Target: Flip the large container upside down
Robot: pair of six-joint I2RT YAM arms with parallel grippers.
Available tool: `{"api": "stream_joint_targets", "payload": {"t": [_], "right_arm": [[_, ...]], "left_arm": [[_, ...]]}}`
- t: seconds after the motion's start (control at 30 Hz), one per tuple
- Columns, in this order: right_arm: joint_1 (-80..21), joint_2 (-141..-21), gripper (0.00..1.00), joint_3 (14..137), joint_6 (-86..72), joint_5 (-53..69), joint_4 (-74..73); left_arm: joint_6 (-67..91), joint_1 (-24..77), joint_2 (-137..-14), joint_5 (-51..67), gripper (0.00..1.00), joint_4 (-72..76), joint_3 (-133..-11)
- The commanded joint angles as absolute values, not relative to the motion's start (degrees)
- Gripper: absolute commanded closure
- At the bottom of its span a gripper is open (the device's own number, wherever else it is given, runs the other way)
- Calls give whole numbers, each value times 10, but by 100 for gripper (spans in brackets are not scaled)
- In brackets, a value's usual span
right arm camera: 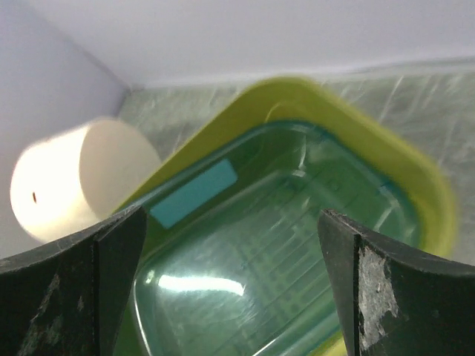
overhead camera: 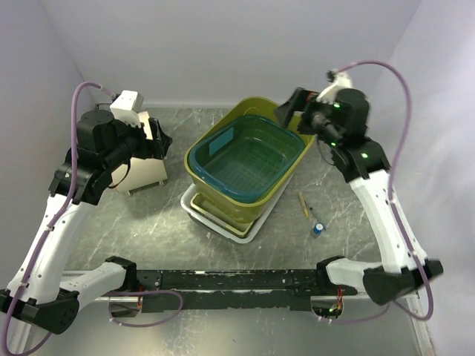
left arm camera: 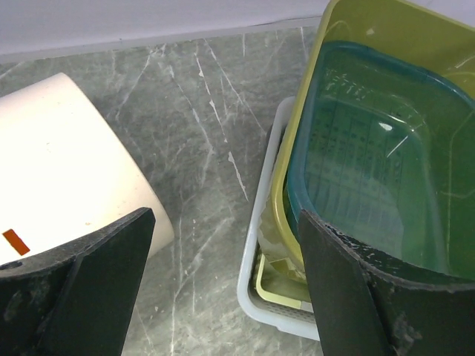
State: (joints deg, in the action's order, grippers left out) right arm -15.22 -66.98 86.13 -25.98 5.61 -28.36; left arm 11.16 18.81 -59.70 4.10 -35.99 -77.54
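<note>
A large yellow-green tub [overhead camera: 220, 187] stands upright mid-table, with a clear teal tub [overhead camera: 249, 159] nested inside it. Both rest on a white tray [overhead camera: 193, 210]. My left gripper [overhead camera: 161, 144] is open and empty, hovering left of the stack. In the left wrist view it [left arm camera: 226, 297] is above bare table between a white cylinder [left arm camera: 67, 170] and the tray [left arm camera: 260, 285]. My right gripper [overhead camera: 286, 111] is open and empty above the tub's far right corner. In the right wrist view it [right arm camera: 234, 289] looks down into the teal tub [right arm camera: 274, 245] and the yellow-green rim [right arm camera: 297, 93].
The white cylinder [overhead camera: 141, 174] lies on its side at the left, just below my left gripper. A small yellowish container [left arm camera: 286, 293] sits in the tray under the tub. A pen [overhead camera: 303, 204] and a small blue-capped item [overhead camera: 318, 229] lie right of the stack. Walls enclose the back and sides.
</note>
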Motion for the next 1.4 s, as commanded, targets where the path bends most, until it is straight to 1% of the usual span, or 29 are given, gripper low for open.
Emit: {"api": "stream_joint_targets", "payload": {"t": [0.0,0.17,0.3,0.43,0.57,0.63,0.77,0.83,0.9,1.0,1.07,1.13,1.23,1.3,1.37], "right_arm": [[-243,-756,0,926,-242,0,-368],[-341,-853,0,1007,-219,-125,-460],[-370,-870,0,1010,-224,-232,-501],[-370,-852,0,975,-206,-301,-532],[-370,-795,0,908,-205,-348,-521],[-371,-765,0,882,-208,-358,-517],[-370,-744,0,871,-260,-442,-563],[-367,-735,0,865,-290,-459,-579],[-355,-731,0,858,-317,-433,-584],[-316,-734,0,838,-338,-357,-576],[-256,-728,0,810,-331,-284,-555],[-203,-714,2,783,-317,-212,-523],[-171,-702,9,753,-308,-148,-480],[-163,-705,18,740,-309,-130,-454],[-158,-716,32,733,-312,-116,-424]], "left_arm": [[127,190,-582,55,10,-360,-765],[141,190,-583,50,9,-375,-769],[142,190,-579,40,9,-395,-776],[151,191,-589,70,8,-395,-772],[160,203,-622,126,8,-383,-784],[160,228,-642,116,8,-378,-797],[157,284,-666,80,8,-355,-804],[154,295,-677,77,8,-346,-800],[152,299,-690,73,8,-347,-799],[151,299,-704,68,8,-351,-797],[149,300,-707,64,7,-351,-792],[149,300,-702,66,7,-345,-782],[149,300,-700,71,6,-345,-774],[149,300,-700,72,6,-349,-771],[151,300,-699,73,6,-348,-766]]}}
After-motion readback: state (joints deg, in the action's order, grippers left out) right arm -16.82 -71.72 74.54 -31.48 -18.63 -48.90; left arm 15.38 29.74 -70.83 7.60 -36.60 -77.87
